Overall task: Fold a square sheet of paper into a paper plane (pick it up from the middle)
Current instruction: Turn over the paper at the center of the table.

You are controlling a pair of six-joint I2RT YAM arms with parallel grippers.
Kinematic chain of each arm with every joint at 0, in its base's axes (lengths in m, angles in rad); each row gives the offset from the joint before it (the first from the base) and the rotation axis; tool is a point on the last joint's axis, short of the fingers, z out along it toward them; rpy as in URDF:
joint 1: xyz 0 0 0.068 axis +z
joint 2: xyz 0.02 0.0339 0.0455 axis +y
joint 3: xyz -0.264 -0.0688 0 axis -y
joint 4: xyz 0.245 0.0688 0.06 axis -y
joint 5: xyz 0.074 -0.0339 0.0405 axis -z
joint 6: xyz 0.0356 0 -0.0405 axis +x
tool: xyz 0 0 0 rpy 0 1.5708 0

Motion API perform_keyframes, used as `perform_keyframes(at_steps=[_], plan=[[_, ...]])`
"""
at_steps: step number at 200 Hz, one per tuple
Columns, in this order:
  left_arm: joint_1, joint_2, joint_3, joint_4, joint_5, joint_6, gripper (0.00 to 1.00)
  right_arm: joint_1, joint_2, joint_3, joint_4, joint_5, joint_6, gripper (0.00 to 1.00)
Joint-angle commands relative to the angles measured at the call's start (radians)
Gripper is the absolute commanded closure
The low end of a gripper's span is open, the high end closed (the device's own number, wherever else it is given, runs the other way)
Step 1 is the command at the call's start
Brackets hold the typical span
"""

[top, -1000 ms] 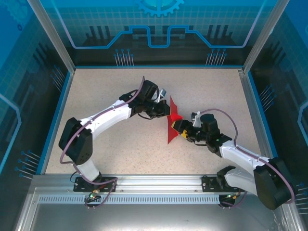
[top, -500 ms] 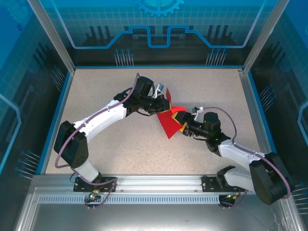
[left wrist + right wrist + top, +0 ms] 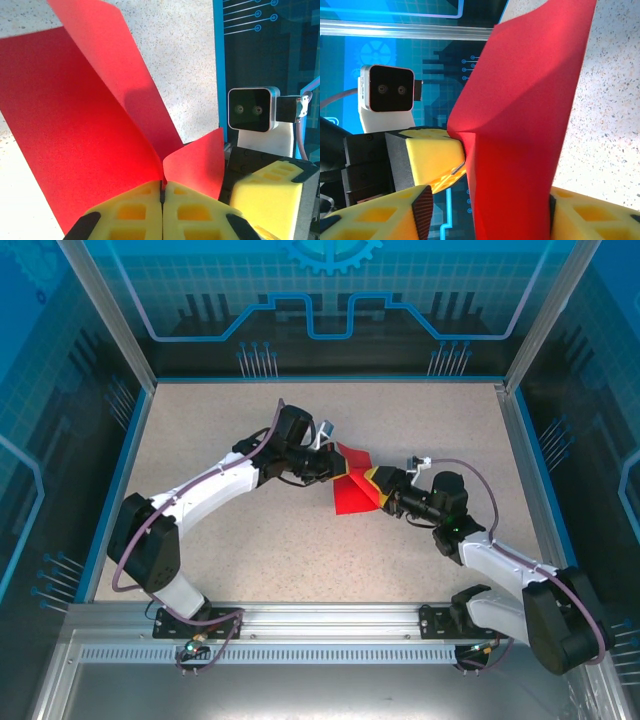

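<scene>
One speckled table [image 3: 200, 440] carries everything, and over its middle the left arm [image 3: 215, 485] and the right arm [image 3: 490, 555] meet nose to nose. Between them, at the centre of the top view, the sheet of red paper [image 3: 350, 498] is held up off the surface. It is bent into a loose open V with one flap curling upward. It looks feather-light, thin and floppy. I judge it will sag wherever it is unsupported, crease under any hard squeeze and tear if the arms pull apart. The left gripper [image 3: 162, 186] has its yellow pads pressed together on the fold, low in the left wrist view. The right gripper [image 3: 487, 212] stands spread, with the paper running between its pads [image 3: 590, 217] and a gap on one side. The best hold is probably on the crease, just beside the left pinch, squeezed gently.
</scene>
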Motion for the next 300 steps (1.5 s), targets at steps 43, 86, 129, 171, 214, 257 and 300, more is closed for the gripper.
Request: perform_keyframes(at_steps=[43, 86, 129, 171, 214, 257, 300], plan=[[0.020, -0.030, -0.032, 0.007, 0.038, 0.013, 0.94, -0.021, 0.019, 0.007, 0.038, -0.033, 0.005, 0.58], [0.027, -0.040, -0.052, 0.010, 0.034, 0.016, 0.92, -0.023, 0.021, 0.011, 0.033, -0.037, 0.003, 0.67], [0.028, -0.043, -0.057, -0.004, 0.031, 0.031, 0.89, -0.024, 0.021, 0.015, 0.017, -0.040, -0.006, 0.75], [0.029, -0.042, -0.065, -0.002, 0.037, 0.033, 0.81, -0.025, 0.019, 0.030, -0.026, -0.045, -0.040, 0.83], [0.031, -0.043, -0.058, -0.027, 0.026, 0.052, 0.67, -0.025, -0.032, 0.097, -0.261, -0.037, -0.209, 0.93], [0.043, -0.053, -0.040, -0.082, -0.002, 0.093, 0.49, -0.025, -0.075, 0.238, -0.712, 0.045, -0.541, 0.98], [0.064, -0.065, -0.037, -0.109, -0.025, 0.114, 0.38, 0.050, -0.024, 0.466, -1.187, 0.391, -0.919, 1.00]])
